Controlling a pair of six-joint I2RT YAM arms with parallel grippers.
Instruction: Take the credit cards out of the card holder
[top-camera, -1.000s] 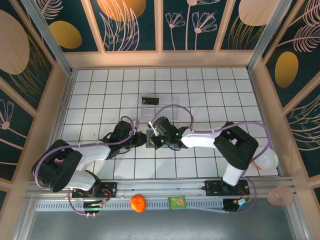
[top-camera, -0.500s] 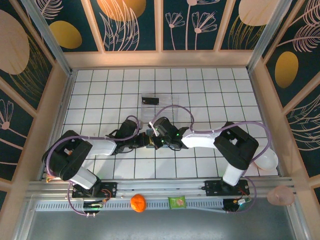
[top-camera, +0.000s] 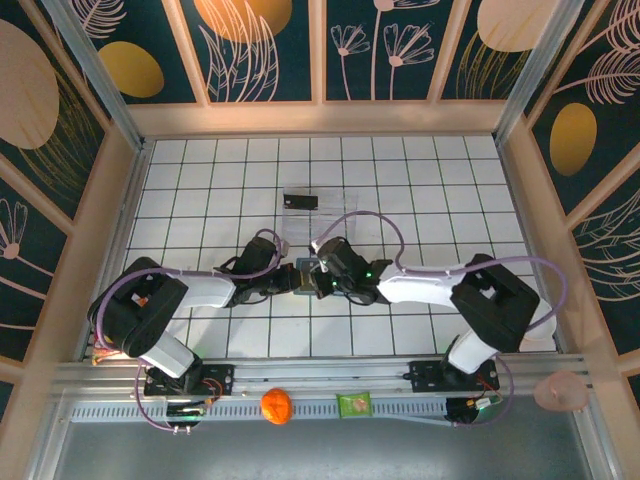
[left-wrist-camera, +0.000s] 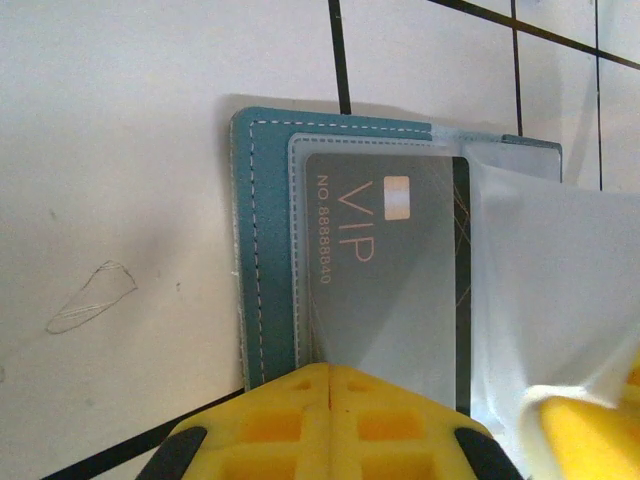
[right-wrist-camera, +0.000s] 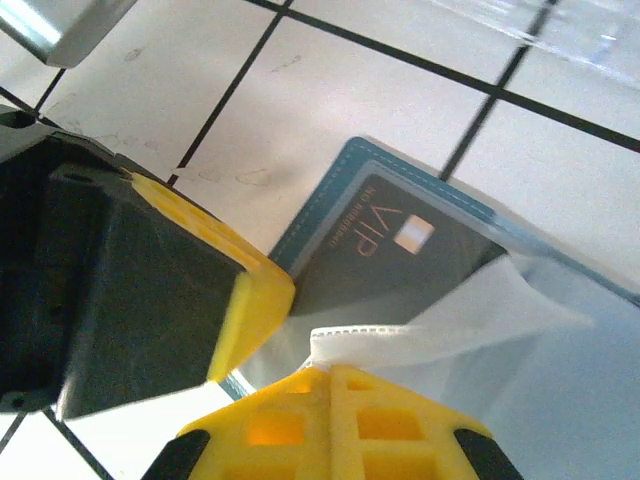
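Pinching a floppy frosted flap (right-wrist-camera: 480, 310), right gripper (right-wrist-camera: 330, 380) and closed left gripper (left-wrist-camera: 330, 385) steady the teal-blue card holder (left-wrist-camera: 265, 250); edge-pinch the stiff, likely slick black credit card (left-wrist-camera: 400, 300).

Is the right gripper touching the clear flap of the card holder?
Touching. The right wrist view shows the clear flap of the card holder pinched in the shut right gripper and lifted above the VIP card.
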